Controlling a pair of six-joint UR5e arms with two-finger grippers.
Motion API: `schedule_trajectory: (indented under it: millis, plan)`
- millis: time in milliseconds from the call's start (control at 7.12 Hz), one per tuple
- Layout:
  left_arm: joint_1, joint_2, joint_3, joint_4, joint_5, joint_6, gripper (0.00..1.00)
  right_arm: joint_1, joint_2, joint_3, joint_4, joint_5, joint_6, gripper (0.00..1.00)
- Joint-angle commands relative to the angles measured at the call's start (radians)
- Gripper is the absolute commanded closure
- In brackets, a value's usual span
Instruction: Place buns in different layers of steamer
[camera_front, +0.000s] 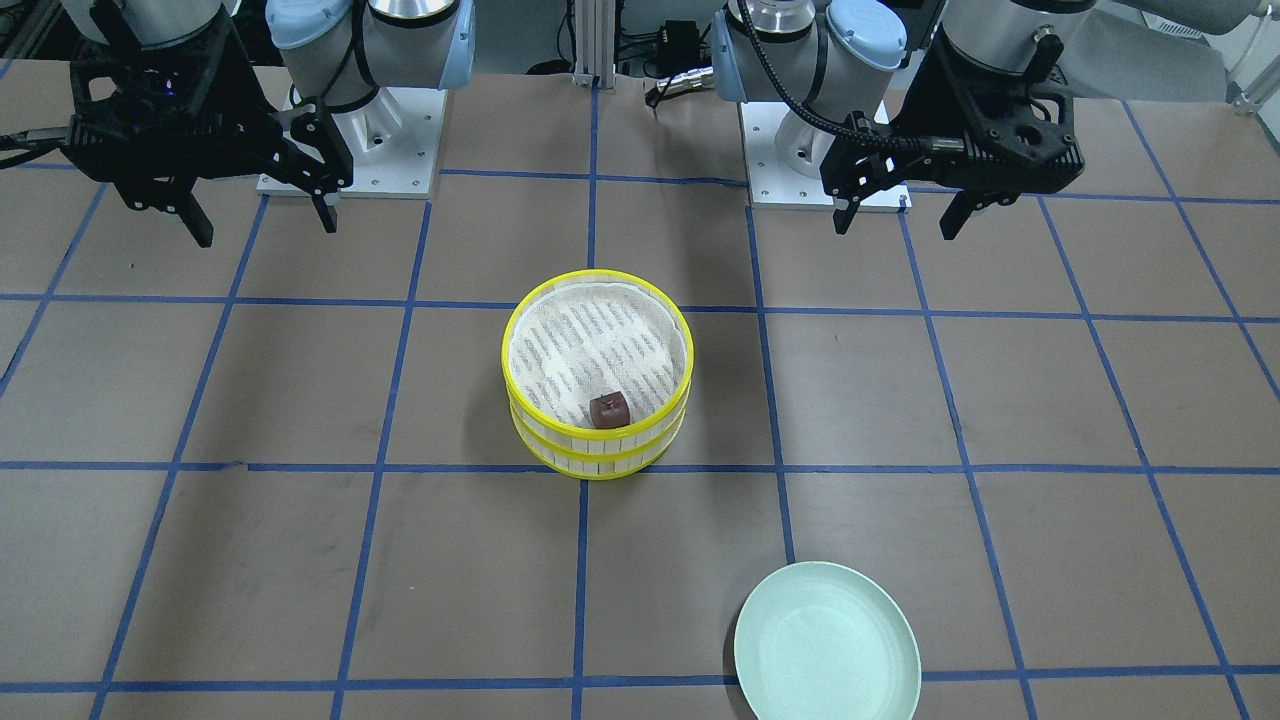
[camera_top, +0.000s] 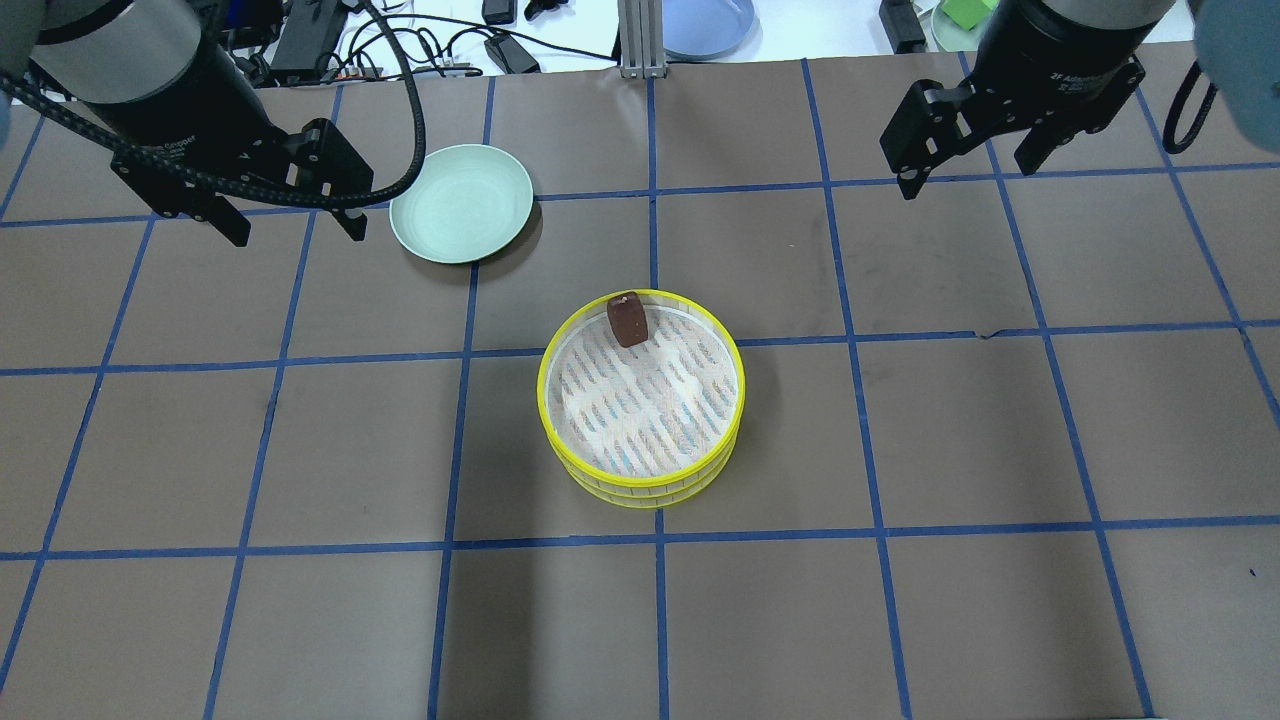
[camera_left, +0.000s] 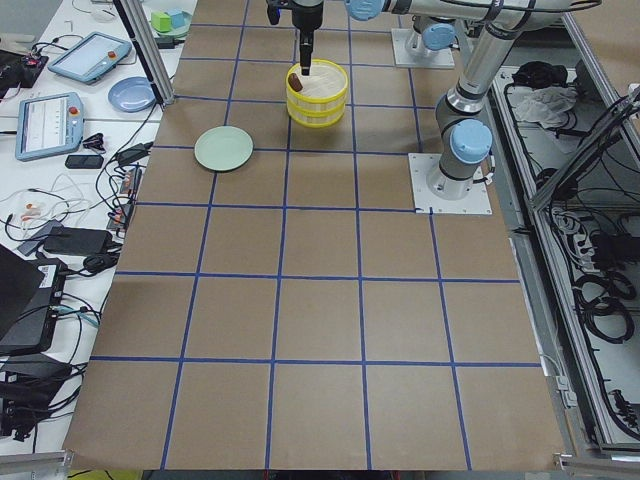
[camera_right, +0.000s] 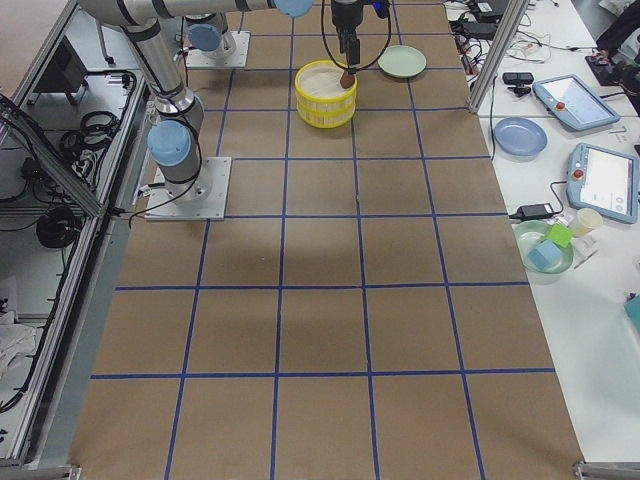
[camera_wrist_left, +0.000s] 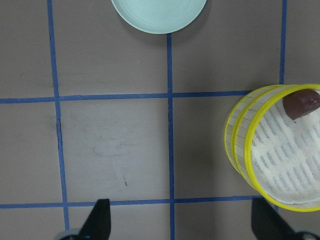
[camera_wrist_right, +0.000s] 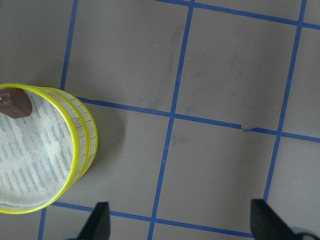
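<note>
Bare table (camera_top: 950, 420) surrounds the stacked steamer trays (camera_top: 543, 395). The green plate (camera_top: 461, 203) lies apart on the left arm's side. The brown bun (camera_top: 627, 320) hugs the stack's top rim; the rest of the floor there is open. The left end effector (camera_top: 297, 232) and right end effector (camera_top: 965, 178) hang wide of the stack.

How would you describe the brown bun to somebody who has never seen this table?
In the middle of the blue-gridded table stands a stack of two yellow-rimmed steamer trays. The brown bun lies in the top tray, against its rim on the side away from the robot. It is the only dark thing on the white liner.
</note>
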Motion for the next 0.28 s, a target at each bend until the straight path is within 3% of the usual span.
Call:
schedule_trajectory:
  millis: [0,140]
  plan:
    - [0.0,0.0,-0.002,0.0,0.002,0.001,0.0,0.0,0.0,0.0,0.0,0.001,0.0,0.0]
    - [0.0,0.0,-0.002,0.0,0.003,0.001,0.0,0.0,0.0,0.0,0.0,0.001,0.0,0.0]
